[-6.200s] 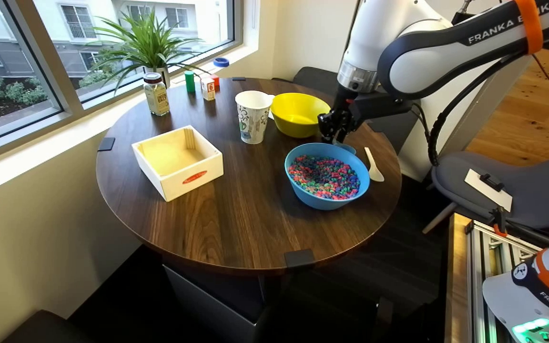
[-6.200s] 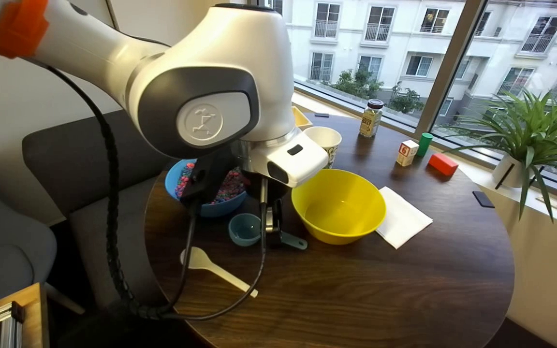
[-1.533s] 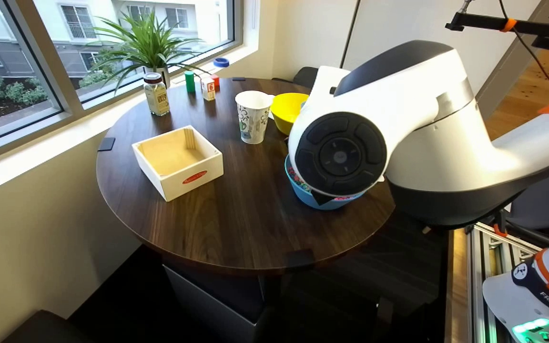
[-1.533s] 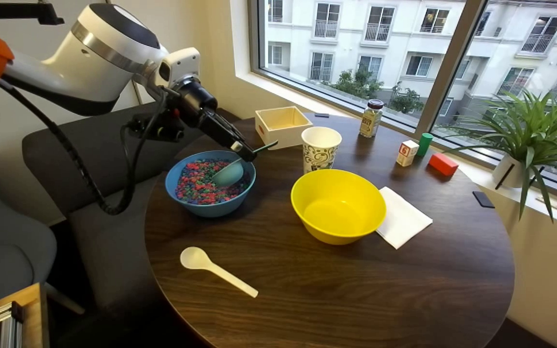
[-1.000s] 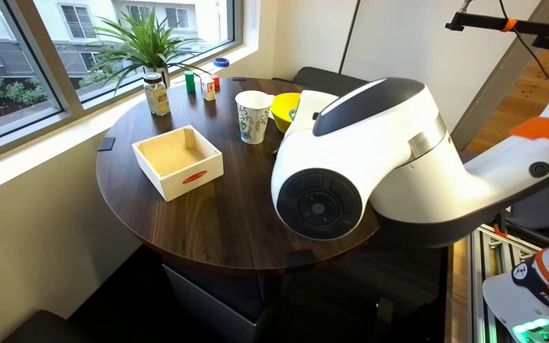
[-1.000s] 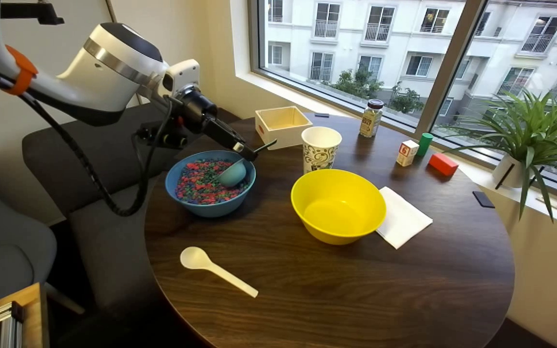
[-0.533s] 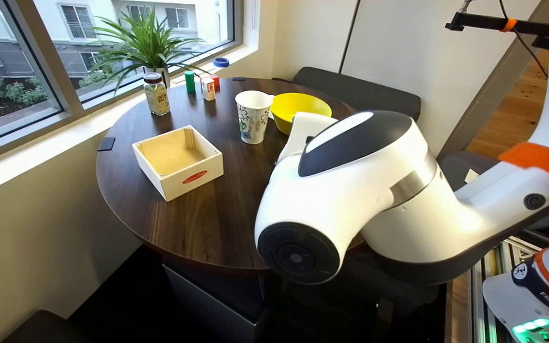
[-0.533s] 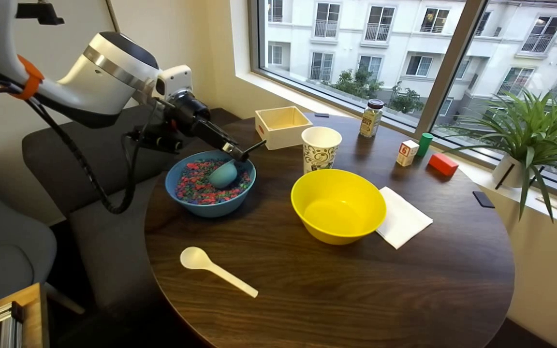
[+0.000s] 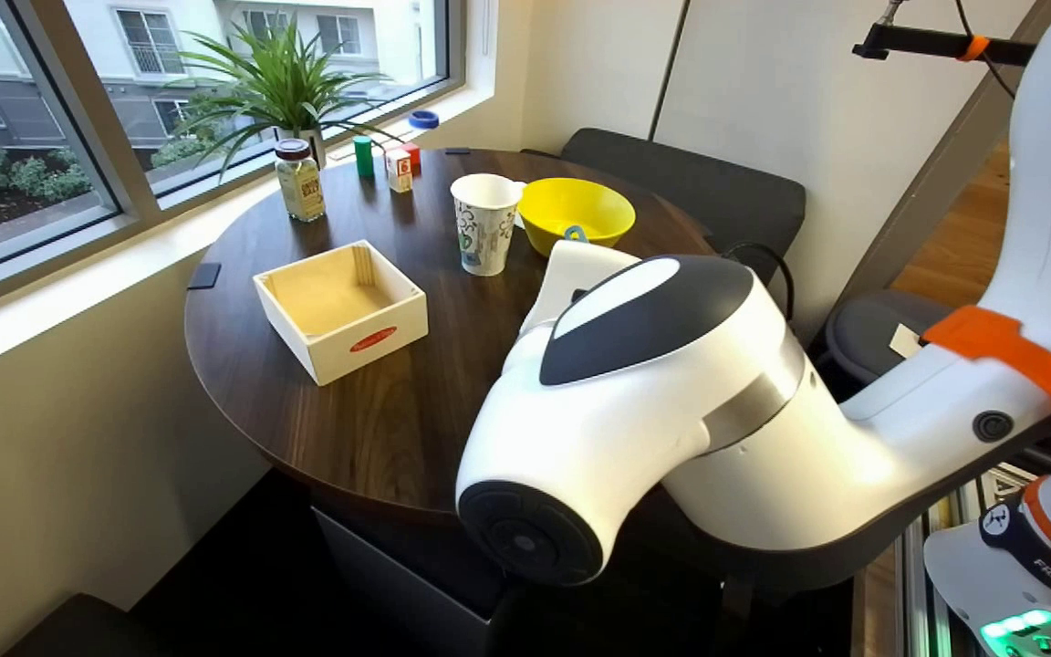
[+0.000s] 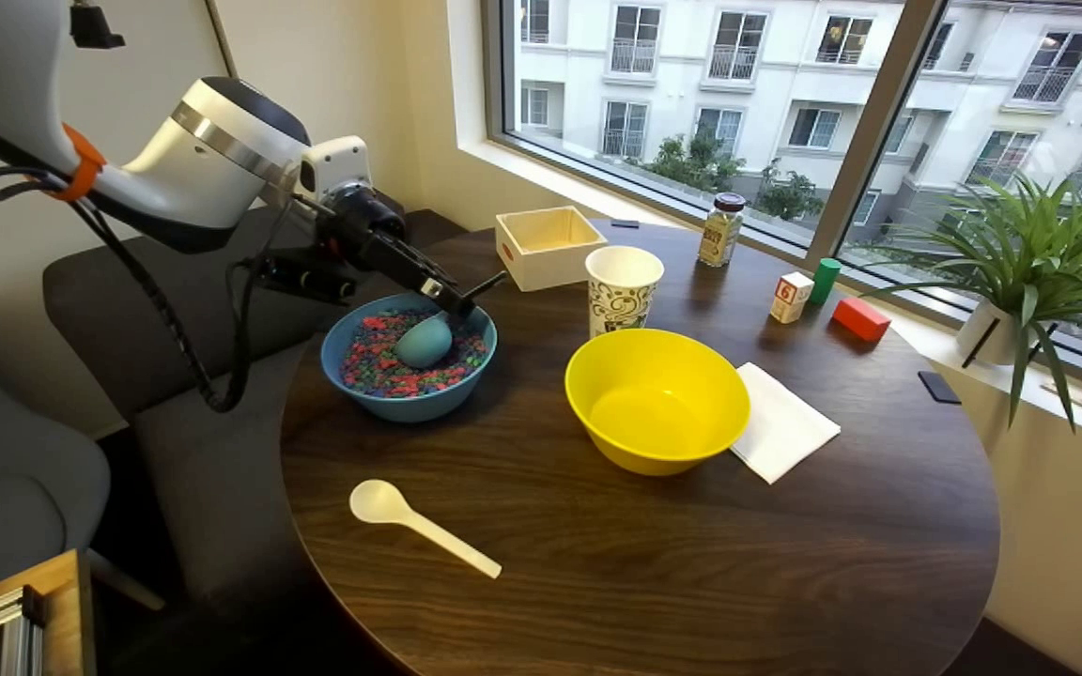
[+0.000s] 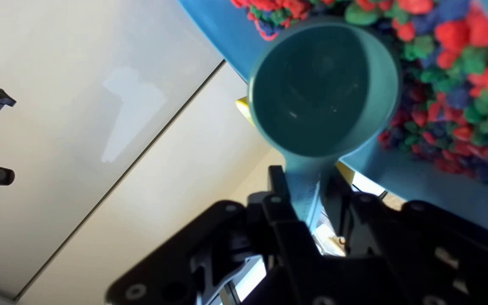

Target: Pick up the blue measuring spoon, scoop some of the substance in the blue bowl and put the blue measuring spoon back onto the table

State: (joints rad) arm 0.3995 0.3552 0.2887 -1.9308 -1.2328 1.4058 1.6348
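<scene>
The blue measuring spoon [image 10: 424,344] is held by its handle in my gripper [image 10: 459,302]. Its cup is tilted, rounded back towards the camera, inside the blue bowl [image 10: 407,409] at or just over the substance [image 10: 369,368]. In the wrist view the cup [image 11: 320,89] faces the camera, its inside dark with a few specks. The gripper's fingers [image 11: 305,180] are closed on the handle. The substance [image 11: 460,84] and the bowl wall [image 11: 413,186] show behind. In an exterior view the arm hides the bowl; the spoon's handle end [image 9: 576,234] shows. The table [image 10: 654,563] is dark brown.
A yellow bowl [image 10: 658,413] and paper cup [image 10: 623,291] stand right of the blue bowl. A pale spoon [image 10: 424,528] lies in front. A wooden box [image 10: 550,246], jar [image 10: 720,230], small blocks [image 10: 791,298] and white napkin [image 10: 785,422] are further off.
Earlier the spoon lay on the table with my gripper at it; then it was lifted into the blue bowl. Lately the cup has turned and moved slightly left in the bowl.
</scene>
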